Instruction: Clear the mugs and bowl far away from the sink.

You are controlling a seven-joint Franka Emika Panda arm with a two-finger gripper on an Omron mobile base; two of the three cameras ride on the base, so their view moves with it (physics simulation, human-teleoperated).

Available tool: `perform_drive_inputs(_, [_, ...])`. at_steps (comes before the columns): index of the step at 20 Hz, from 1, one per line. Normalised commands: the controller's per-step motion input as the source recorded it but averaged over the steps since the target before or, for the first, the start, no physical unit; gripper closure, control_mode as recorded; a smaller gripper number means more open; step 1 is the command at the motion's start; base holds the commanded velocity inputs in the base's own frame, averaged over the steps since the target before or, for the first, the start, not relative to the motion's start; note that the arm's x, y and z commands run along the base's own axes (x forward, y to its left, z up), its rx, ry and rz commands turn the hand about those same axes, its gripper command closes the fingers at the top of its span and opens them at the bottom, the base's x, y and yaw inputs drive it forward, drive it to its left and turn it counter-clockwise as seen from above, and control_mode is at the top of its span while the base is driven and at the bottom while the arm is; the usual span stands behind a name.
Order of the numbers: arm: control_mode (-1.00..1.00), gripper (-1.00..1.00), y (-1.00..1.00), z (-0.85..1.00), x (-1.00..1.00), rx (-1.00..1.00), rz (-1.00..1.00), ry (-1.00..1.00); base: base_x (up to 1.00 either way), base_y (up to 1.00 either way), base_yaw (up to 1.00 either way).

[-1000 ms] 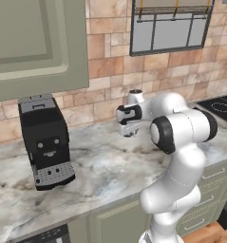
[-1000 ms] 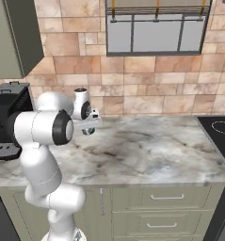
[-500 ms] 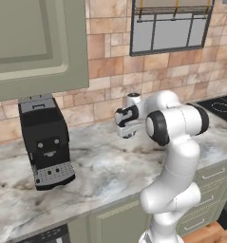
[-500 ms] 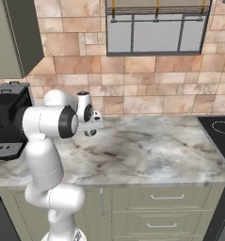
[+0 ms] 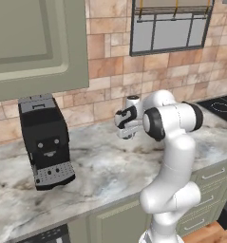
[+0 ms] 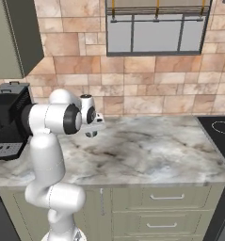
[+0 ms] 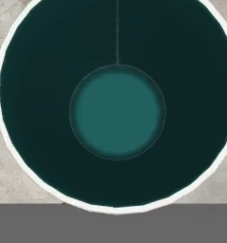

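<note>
**Holding the teal-green mug above the marble counter**

Left base view. The white arm rises from the lower right and bends at a dark elbow joint toward the brick wall. The gripper (image 5: 126, 134) sits at the end of the wrist, above the marble counter (image 5: 96, 175). Its lower end is a small pale shape just over the countertop; the fingers are too small to separate from it here. A black coffee machine (image 5: 43, 140) stands on the counter, well apart to the left of the gripper. A grey-green wall cabinet (image 5: 34, 42) hangs above the machine. A rail rack (image 5: 172, 23) is mounted on the wall, up and to the right of the arm. A black cooktop (image 5: 224, 104) sits at the far right edge.

Right base view. The arm rises from the lower left. The gripper (image 6: 92, 128) points downward near the back of the counter (image 6: 147, 155), with a small rounded object directly beneath the hand. The coffee machine (image 6: 8, 122) stands at the left, behind the arm. The cooktop (image 6: 220, 132) lies at the right end.

Hand view. The teal-green mug (image 7: 117, 109) is seen straight down its mouth: white rim, dark teal wall, lighter teal floor. Marble shows outside the rim. The jaws are closed, gripping the mug.
</note>
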Motion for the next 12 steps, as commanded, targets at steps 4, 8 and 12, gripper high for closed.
perform_drive_inputs(4, [-1.00,-1.00,0.02,-0.32,0.15,0.00,0.00,0.00,0.00,0.00,0.00])
perform_drive_inputs(8, [-1.00,-1.00,0.03,-0.22,0.07,0.00,0.00,0.00,0.00,0.00,0.00])
perform_drive_inputs(12, [-1.00,-1.00,0.00,-0.03,0.00,0.00,0.00,0.00,0.00,0.00,0.00])
